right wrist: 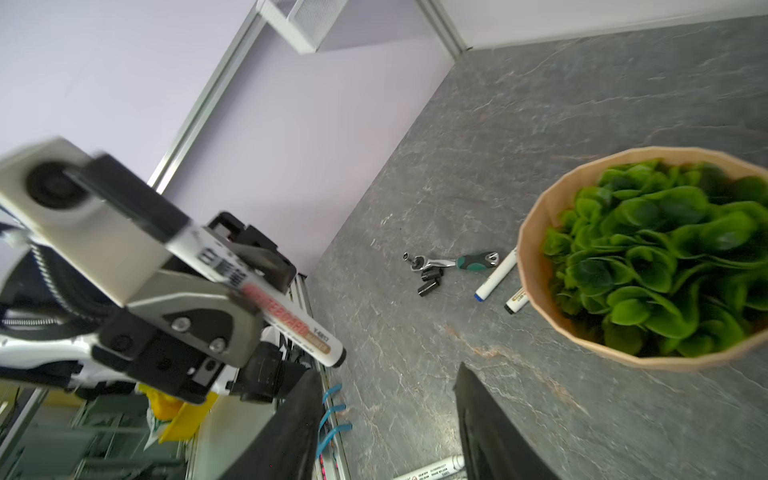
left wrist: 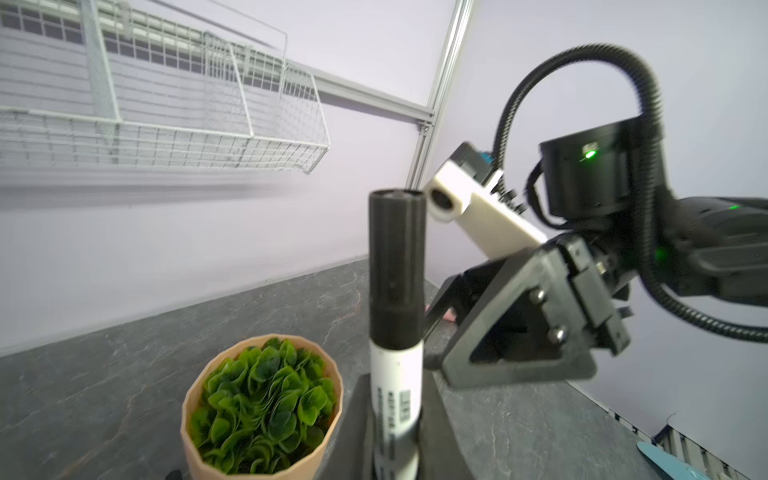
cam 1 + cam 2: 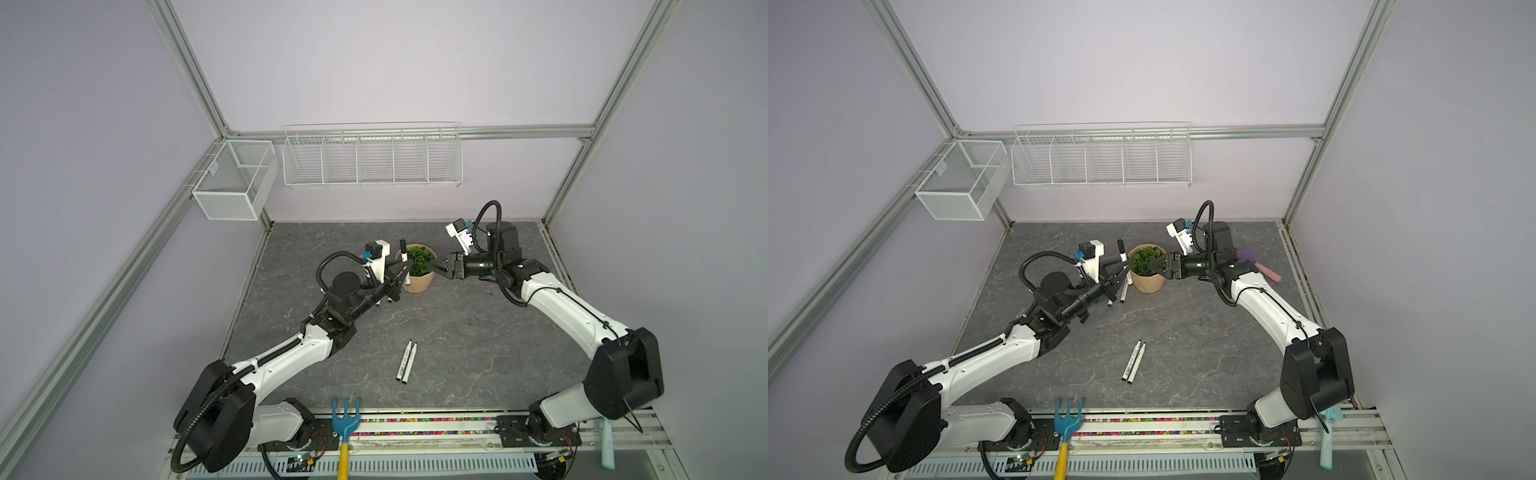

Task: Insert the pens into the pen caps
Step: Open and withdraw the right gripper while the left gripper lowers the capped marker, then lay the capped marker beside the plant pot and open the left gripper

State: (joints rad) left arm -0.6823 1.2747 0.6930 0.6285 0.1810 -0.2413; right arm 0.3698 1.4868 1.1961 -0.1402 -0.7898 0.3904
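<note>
My left gripper (image 3: 402,279) is clamped on a pen (image 2: 397,374), held upright just beside the potted plant (image 3: 420,283), with a black cap (image 2: 397,270) on its top end. My right gripper (image 1: 390,424) stands wide and empty near the plant. Two pens (image 3: 406,361) lie side by side mid counter (image 3: 478,332). Two more pens (image 1: 496,274) and loose black caps (image 1: 430,280) lie near the pot.

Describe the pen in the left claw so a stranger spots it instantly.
Find the potted plant at the back of the grey table. Just left of it, the left claw grips one pen. It alone stands upright, black cap on top, while the other pens lie flat.
</note>
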